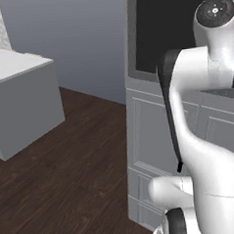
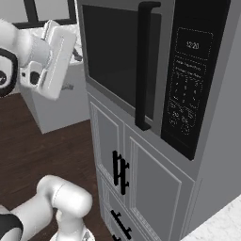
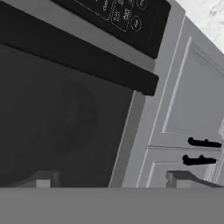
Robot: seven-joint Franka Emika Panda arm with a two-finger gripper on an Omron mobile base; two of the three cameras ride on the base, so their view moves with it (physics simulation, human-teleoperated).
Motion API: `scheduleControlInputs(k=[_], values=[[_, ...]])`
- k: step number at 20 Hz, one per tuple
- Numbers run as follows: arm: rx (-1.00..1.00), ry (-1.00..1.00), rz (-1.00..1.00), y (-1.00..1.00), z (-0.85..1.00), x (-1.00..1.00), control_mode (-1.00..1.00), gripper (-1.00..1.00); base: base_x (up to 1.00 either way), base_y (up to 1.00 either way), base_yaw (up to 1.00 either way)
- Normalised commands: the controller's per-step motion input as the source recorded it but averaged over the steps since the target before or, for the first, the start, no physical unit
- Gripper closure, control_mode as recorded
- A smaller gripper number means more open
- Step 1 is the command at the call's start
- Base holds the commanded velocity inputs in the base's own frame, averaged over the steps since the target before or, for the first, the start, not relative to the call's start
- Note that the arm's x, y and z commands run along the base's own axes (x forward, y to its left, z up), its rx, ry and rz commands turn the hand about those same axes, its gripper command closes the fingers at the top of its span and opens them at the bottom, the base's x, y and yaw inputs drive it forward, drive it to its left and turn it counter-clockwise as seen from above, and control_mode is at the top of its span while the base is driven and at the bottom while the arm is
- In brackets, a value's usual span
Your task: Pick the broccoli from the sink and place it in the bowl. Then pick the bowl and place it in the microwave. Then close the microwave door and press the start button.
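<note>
The microwave is a grey built-in box, and the microwave door with its black glass window lies flush against the front. A long black handle runs down the door beside the dark control panel. My gripper is open, its two fingertips set wide apart close in front of the door glass, with nothing between them. The handle and the button panel cross the top of the hand view. A dim round shape shows behind the glass; I cannot tell what it is. The broccoli, the bowl and the sink are out of view.
Grey cabinet doors with black pulls sit under the microwave. A grey island counter stands to the left across the dark wood floor. A white marble countertop edges in at the lower right.
</note>
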Motion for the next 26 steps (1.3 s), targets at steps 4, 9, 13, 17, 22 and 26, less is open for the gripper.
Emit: scheduleControlInputs(k=[4,9,13,17,22,26], values=[[-0.38,0.29,0.02,0.0,-0.17,-0.92,-1.0,1.0,0.0,0.0,0.0],[-0.38,0.38,0.03,-0.03,-0.03,-0.77,-1.0,1.0,0.0,0.0,0.0],[-0.32,0.15,0.17,-0.17,-0.27,-0.62,-1.0,1.0,0.0,0.0,0.0],[-0.4,0.07,0.17,-0.04,-0.29,-0.55,-1.0,1.0,0.0,0.0,0.0],[-0.4,0.05,0.13,-0.03,-0.21,-0.21,-1.0,1.0,0.0,0.0,0.0],[-0.32,0.0,0.07,-0.05,-0.16,-0.08,-1.0,1.0,0.0,0.0,0.0]])
